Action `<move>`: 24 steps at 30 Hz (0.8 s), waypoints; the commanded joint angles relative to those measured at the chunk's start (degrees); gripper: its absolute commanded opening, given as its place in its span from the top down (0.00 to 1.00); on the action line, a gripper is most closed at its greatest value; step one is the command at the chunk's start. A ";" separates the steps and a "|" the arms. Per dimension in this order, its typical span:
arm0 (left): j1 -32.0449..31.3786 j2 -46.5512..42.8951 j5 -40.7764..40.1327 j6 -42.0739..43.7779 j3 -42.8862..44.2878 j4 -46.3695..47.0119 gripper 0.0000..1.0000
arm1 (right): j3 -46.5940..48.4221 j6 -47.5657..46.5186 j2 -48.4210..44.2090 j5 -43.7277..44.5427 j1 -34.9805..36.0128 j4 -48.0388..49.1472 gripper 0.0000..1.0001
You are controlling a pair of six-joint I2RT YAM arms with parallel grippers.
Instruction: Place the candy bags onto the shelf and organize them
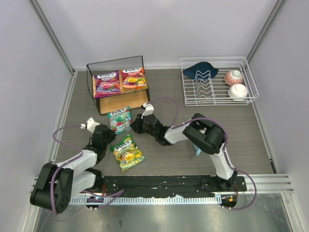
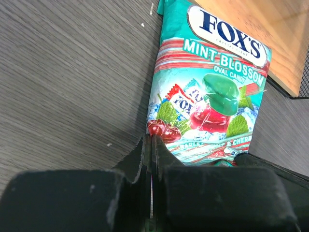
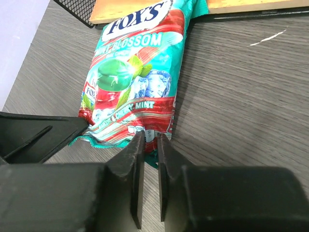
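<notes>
Top external: teal bag [image 1: 119, 120] lies before shelf [image 1: 130, 100]. Right gripper [image 3: 151, 139] pinches its near edge; left gripper [image 2: 150, 141] closed at its corner. Next, we reckon: lift onto shelf.

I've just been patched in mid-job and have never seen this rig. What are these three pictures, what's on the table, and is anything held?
Two robot arms are bolted at the table's near edge. The top picture looks down from above: left arm on the left, right arm on the right. The other two come from a camera on each wrist, looking along its own black jaws. The shelf holds the purple bag and the red-orange bag. The yellow-green bag lies on the table. The teal bag lies in front of the shelf, between both arms. The right jaws are closed on its bottom edge; the left jaws are shut at its corner, grip unclear. A white wire rack stands far right.
</notes>
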 commanded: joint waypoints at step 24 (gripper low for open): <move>-0.57 -5.52 3.43 11.63 -0.70 13.59 1.00 | -8.35 -13.33 -9.06 9.48 -0.29 11.68 0.99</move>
